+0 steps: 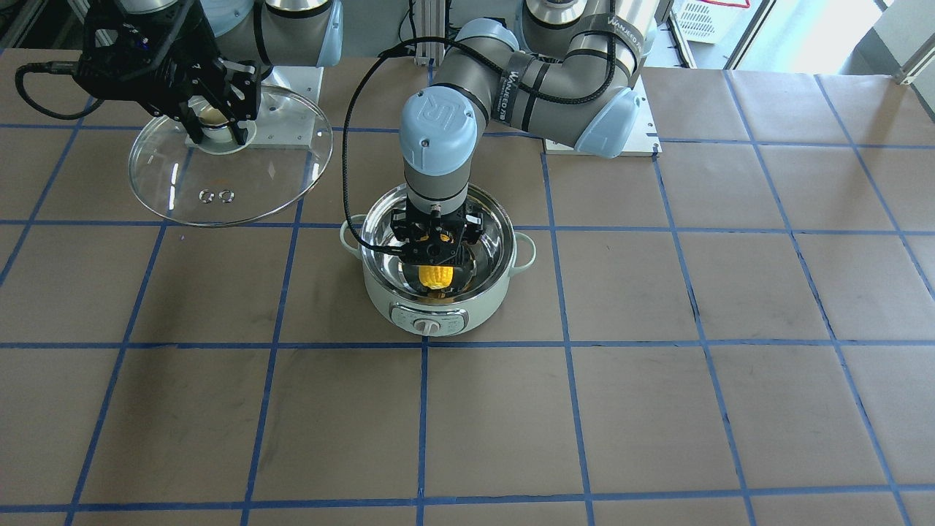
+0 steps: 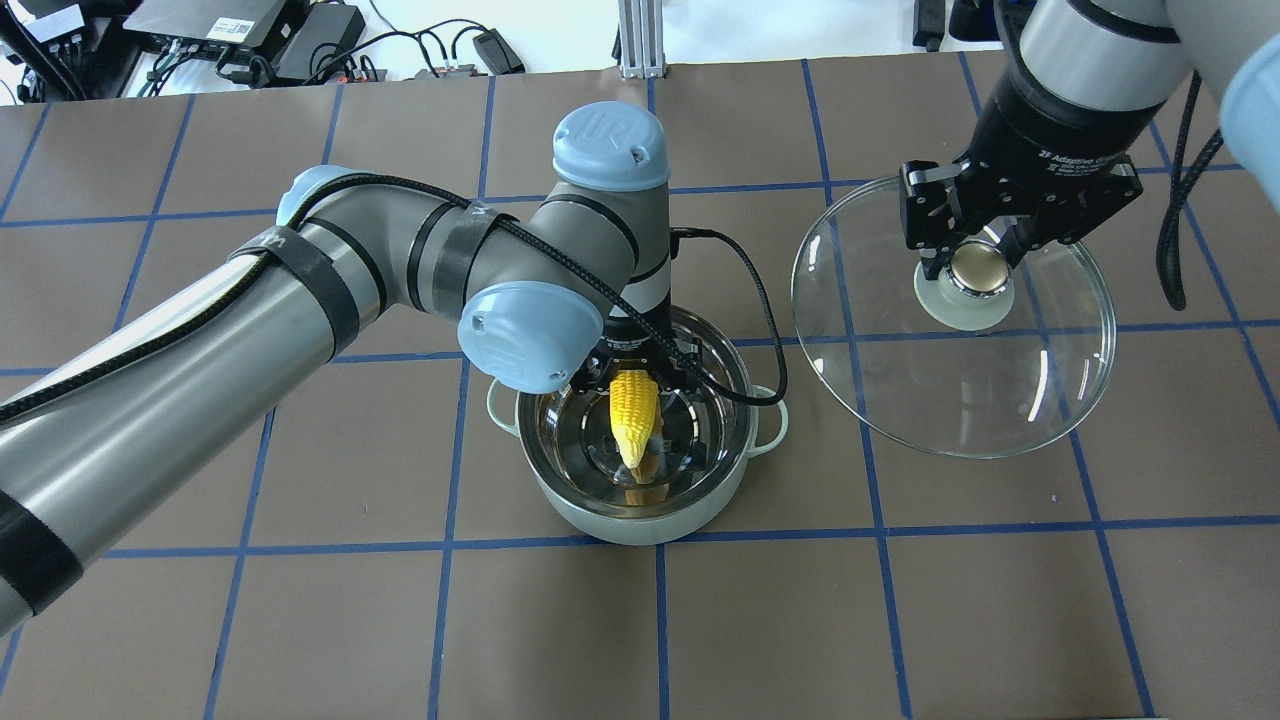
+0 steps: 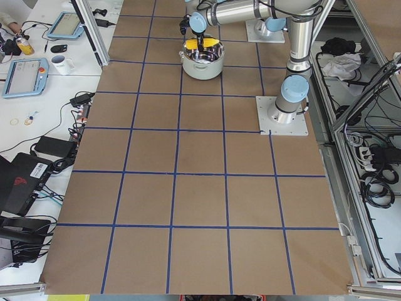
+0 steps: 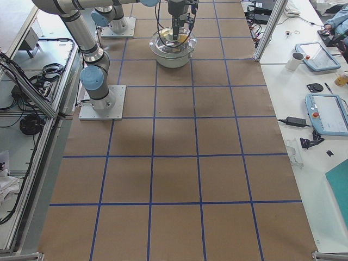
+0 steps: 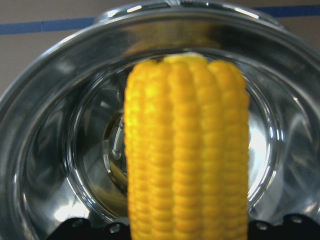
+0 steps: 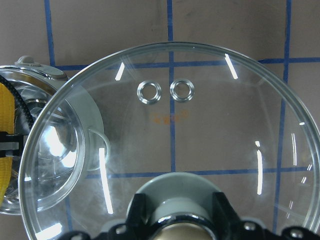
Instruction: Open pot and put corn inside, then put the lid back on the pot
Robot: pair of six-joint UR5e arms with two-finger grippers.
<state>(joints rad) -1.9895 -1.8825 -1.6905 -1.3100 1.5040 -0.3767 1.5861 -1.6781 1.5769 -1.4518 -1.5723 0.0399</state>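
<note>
Corn [image 2: 634,415] clamped in left gripper [image 2: 636,378] over pot [image 2: 590,510]; lid [image 2: 960,390] clamped by right gripper [image 2: 980,268] nearer robot's table edge; probable risk: high release, cob bounces onto rim.

Brown table [image 1: 657,409], blue tape grid [image 1: 423,424]; side bench [image 3: 44,113]: white mug [image 3: 61,63], tablet [image 3: 24,76].

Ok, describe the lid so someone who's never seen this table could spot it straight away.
On the brown table gridded with blue tape, find the mint-green pot. Beside it, the right gripper holds the lid from above: a clear glass disc, the only see-through thing there.
</note>
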